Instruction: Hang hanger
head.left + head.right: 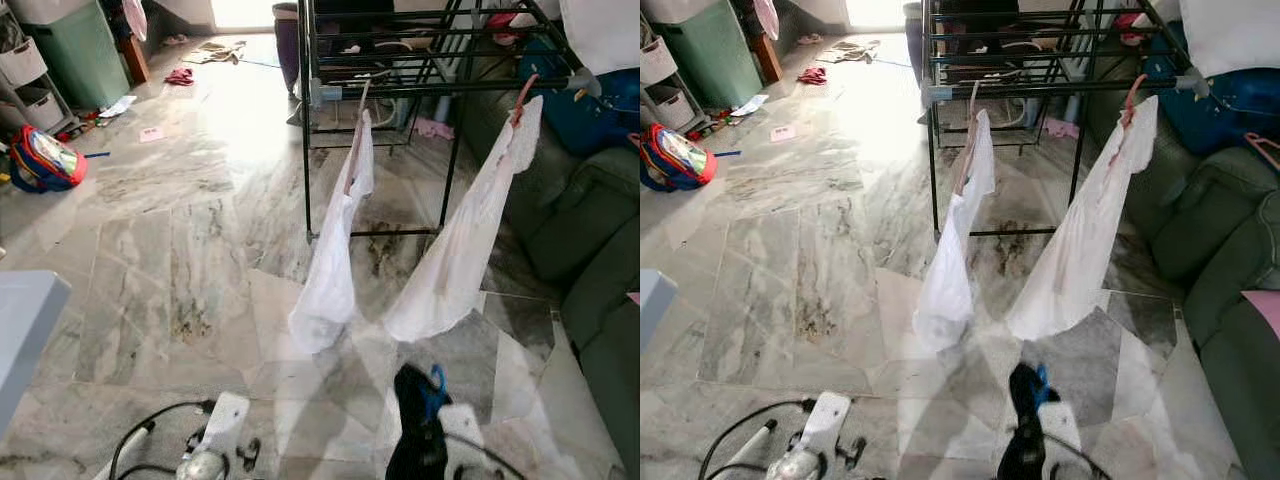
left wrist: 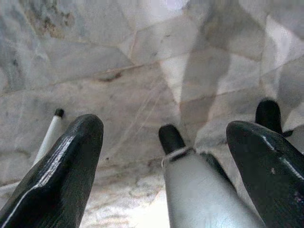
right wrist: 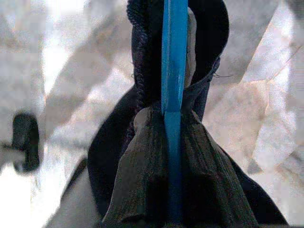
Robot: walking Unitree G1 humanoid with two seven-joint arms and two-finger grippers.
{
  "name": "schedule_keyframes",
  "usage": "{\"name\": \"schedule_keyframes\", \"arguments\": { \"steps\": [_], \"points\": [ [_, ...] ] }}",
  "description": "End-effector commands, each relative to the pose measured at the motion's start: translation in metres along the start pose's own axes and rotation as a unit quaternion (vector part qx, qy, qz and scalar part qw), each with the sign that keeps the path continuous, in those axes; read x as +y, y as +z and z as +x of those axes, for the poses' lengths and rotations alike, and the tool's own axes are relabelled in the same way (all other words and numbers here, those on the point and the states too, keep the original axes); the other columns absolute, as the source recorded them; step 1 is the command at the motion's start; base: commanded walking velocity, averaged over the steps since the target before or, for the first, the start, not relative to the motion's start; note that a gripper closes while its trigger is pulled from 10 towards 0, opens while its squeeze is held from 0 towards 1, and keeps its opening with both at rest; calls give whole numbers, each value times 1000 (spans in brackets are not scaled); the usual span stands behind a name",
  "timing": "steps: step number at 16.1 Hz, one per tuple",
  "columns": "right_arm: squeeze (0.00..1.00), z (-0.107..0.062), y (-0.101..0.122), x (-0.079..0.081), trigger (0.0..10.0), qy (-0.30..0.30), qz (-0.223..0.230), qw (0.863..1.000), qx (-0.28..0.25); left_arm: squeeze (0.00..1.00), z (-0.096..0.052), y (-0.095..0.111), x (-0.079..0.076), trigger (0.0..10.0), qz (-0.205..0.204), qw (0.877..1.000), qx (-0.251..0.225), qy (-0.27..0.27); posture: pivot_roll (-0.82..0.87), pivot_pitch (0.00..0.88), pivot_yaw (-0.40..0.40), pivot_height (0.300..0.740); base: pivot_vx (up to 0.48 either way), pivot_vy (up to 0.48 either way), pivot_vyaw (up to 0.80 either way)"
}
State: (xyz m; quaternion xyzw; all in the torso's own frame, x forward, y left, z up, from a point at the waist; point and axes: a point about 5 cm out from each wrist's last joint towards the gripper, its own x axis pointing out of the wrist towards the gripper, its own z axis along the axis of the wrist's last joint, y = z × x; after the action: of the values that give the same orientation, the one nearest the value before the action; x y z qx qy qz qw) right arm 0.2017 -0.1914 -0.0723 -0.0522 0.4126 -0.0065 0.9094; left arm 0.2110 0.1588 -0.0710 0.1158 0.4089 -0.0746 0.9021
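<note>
A blue hanger (image 3: 174,57) carrying a dark garment (image 1: 415,430) sits low in front of me, its blue hook (image 1: 437,381) poking out at the top. My right gripper (image 3: 172,156) is shut on the hanger, with dark cloth bunched around its fingers. The black drying rack (image 1: 400,86) stands ahead across the marble floor. Two white garments (image 1: 330,270) (image 1: 450,260) hang from its front bar, the right one on a pink hanger (image 1: 524,96). My left gripper (image 2: 165,127) is open and holds nothing, hanging low over the floor at my left.
A green sofa (image 1: 590,250) runs along the right, with a blue bag (image 1: 590,110) behind it. A colourful backpack (image 1: 42,160) and a green bin (image 1: 80,55) are at the far left. A pale surface (image 1: 25,320) juts in at the near left.
</note>
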Motion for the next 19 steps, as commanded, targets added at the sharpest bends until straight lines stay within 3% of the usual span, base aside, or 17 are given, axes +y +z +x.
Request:
{"name": "schedule_keyframes", "arguments": {
  "steps": [1,3,4,7,9,13,19],
  "points": [
    [0,2,14,-2,10000,-12,19,999,-26,0,2,11,7,10000,-6,1000,-18,12,53,139,20,740,0,0,0],
    [0,7,42,-4,10000,-17,40,997,-68,0,5,39,12,10000,18,998,-60,26,56,139,21,740,0,0,0],
    [0,8,55,-3,10000,-15,52,995,-83,0,6,51,13,10000,10,997,-77,24,57,138,20,740,0,0,0],
    [0,9,67,8,10000,0,42,994,-101,0,7,61,11,10000,1,996,-91,14,60,136,17,740,0,0,0],
    [0,9,61,15,10000,7,41,995,-92,0,7,45,7,10000,2,998,-59,6,63,137,20,740,0,0,0],
    [0,8,51,20,10000,12,36,996,-80,0,2,7,15,10000,-10,1000,9,16,57,140,22,740,0,0,0],
    [0,8,50,18,10000,13,25,997,-75,0,1,3,18,10000,-11,1000,17,22,64,138,13,740,0,0,0]
  ]
}}
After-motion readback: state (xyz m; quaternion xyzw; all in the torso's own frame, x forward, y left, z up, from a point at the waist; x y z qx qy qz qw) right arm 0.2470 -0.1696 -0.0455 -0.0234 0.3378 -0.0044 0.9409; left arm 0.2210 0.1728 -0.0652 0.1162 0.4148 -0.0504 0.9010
